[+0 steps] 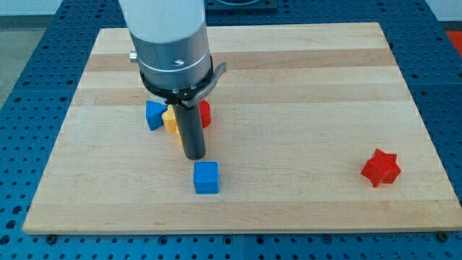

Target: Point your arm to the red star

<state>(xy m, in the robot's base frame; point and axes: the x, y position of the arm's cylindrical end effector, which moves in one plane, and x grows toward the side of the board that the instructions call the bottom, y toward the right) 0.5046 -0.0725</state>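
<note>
approach step judged barely begun: my tip (195, 156) is seen just above the blue cube (206, 177), left of centre on the surface (303, 87). red star (380, 167) is sat well apart at the view's right, near the bottom edge. a long slide rightward is called for. no hand is fitted, only a rod. a blue triangle is in clear view left of the rod; yellow blocks (171, 121) and a red block (206, 113) are partly hidden behind the rod, shapes unclear.

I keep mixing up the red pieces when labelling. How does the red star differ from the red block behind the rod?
The red star lies alone near the view's right, fully visible; the red block sits in a cluster beside yellow and blue blocks, mostly hidden by the rod. The star's points are clear; the other block's shape cannot be made out. My tip is close to the red block, far from the star. Both are red.
</note>
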